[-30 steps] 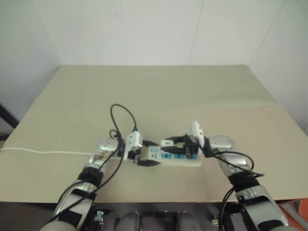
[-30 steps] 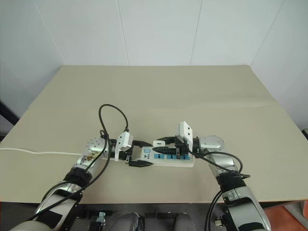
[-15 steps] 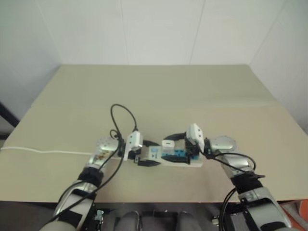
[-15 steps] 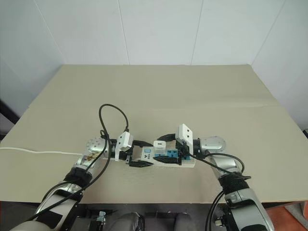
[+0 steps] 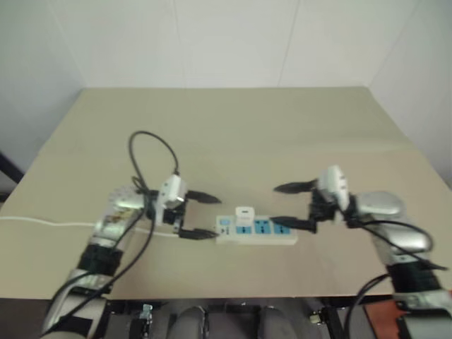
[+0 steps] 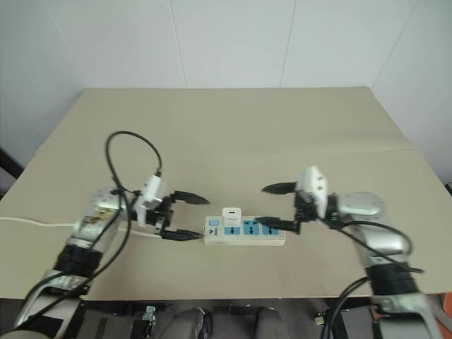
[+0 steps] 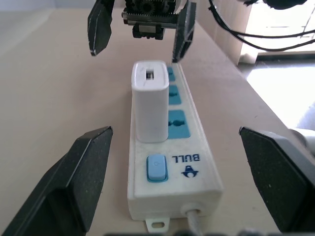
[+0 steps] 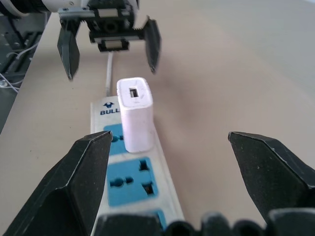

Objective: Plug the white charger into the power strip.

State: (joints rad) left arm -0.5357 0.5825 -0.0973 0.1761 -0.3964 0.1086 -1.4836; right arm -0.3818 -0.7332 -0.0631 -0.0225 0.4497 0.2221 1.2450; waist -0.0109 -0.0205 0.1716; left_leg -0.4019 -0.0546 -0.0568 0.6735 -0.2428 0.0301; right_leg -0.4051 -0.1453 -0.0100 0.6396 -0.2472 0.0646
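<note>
In the head views the white charger (image 6: 231, 215) stands upright in the power strip (image 6: 245, 231), in the socket nearest the switch end, near the front edge of the desk (image 6: 233, 127). The plugging looks done; only clearing the arms seems left. The left gripper (image 6: 189, 217) and the right gripper (image 6: 274, 205) hang wide open off either end, touching nothing. The left wrist view reads "BULL" beside the blue switch (image 7: 156, 167). The right wrist view repeats that label past the charger's foot.
</note>
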